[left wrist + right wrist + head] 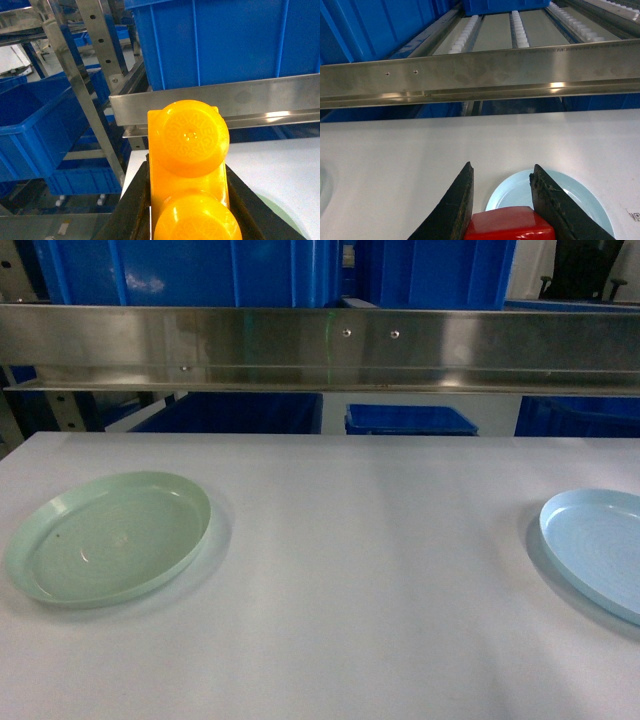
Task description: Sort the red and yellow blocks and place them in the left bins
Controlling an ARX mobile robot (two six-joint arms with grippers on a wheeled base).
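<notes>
Two toy bricks are in view, one per gripper. The left gripper (187, 210) is clamped on the orange-yellow brick (188, 150), its two black fingers (131, 210) pressing the brick's sides; two round studs on the brick face the left wrist camera. Behind it runs a steel shelf rail (225, 100), and on that rail sits one large blue crate (220, 40) with ribbed walls. To the left of the rail's upright post, lower down, an open blue crate (30, 125) stands with another blue crate (82, 180) beneath it.

The right gripper (502, 205) is clamped on the plain red brick (510, 224), held between its two dark fingers (454, 207). Just beyond the brick, on the white table (395, 150), lies one pale blue plate (570, 192). Past the table edge the same kind of steel rail (480, 75) crosses the view, with white roller tracks (520, 27) behind it and a blue crate at the far end of them.

The head camera shows neither gripper nor brick. On the white table (350, 570) lie two plates: one pale green plate (108, 538) to the left and the pale blue plate (598, 545) at the right edge, well apart. Beyond the table the steel rail (320, 345) spans the view, with blue crates (200, 270) above it and more blue crates (410, 420) below.
</notes>
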